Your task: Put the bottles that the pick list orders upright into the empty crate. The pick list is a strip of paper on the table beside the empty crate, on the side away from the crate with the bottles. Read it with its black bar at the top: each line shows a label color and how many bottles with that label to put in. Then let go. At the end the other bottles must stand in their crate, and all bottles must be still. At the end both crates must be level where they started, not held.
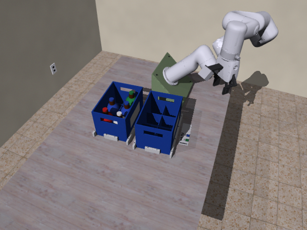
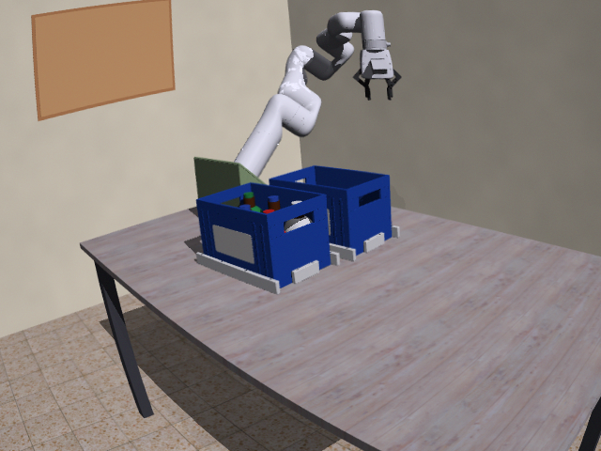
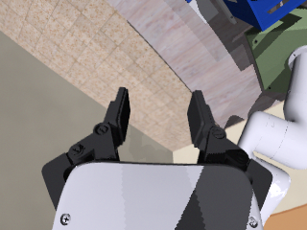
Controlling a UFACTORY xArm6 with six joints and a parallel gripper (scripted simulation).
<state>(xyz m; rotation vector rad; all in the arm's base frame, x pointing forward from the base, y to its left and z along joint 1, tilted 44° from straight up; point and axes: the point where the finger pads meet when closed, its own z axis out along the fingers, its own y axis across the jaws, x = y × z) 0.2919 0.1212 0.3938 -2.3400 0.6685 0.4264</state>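
A blue crate point(image 1: 109, 126) point(image 2: 310, 242) holds several bottles: a green-label bottle point(image 1: 130, 97), two blue-label bottles point(image 1: 112, 104) point(image 1: 126, 107), a red bottle point(image 1: 106, 114) and a white-capped bottle point(image 1: 119, 114). The empty blue crate point(image 1: 148, 141) point(image 2: 350, 219) stands beside it, divided into compartments. The pick list point(image 1: 185, 137) point(image 3: 199, 6) lies on the table beside the empty crate, with a green and a blue mark. My gripper point(image 1: 224, 85) point(image 2: 377, 92) point(image 3: 159, 100) is open and empty, high up over the table's edge, beyond the pick list.
The arm rises from a green base block point(image 1: 171, 79) point(image 2: 216, 175) point(image 3: 282, 52) behind the crates. White stops point(image 1: 111, 137) point(image 2: 305, 272) hold the crates' feet. The table edge and tiled floor point(image 1: 260, 148) lie under the gripper.
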